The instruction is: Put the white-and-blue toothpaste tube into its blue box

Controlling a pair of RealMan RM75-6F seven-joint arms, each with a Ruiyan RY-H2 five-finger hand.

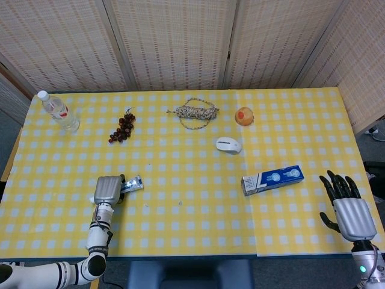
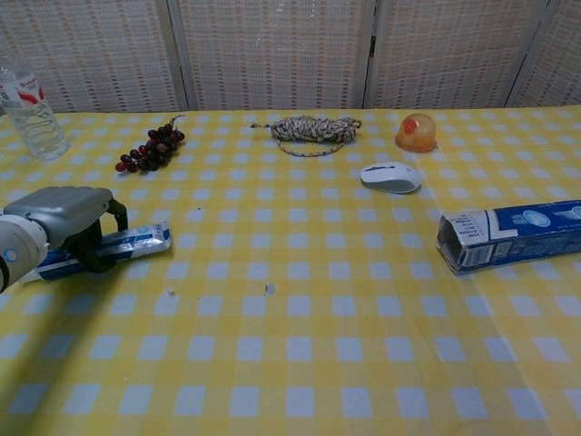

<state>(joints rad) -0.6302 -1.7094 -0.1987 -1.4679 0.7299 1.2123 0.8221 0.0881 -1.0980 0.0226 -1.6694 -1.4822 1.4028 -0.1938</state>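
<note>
The dark fingers (image 2: 98, 238) of the left hand (image 2: 64, 218) are curled around the white-and-blue toothpaste tube (image 2: 118, 247), which is held low over the yellow checked table (image 2: 300, 318), well to the left of the blue box (image 2: 513, 234). The right hand (image 1: 349, 208), to the right of the box, is spread and holds nothing. The tube, soft and flattened, has yet to be carried to the rectangular cardboard box, whose open end faces it, so insertion remains.
</note>
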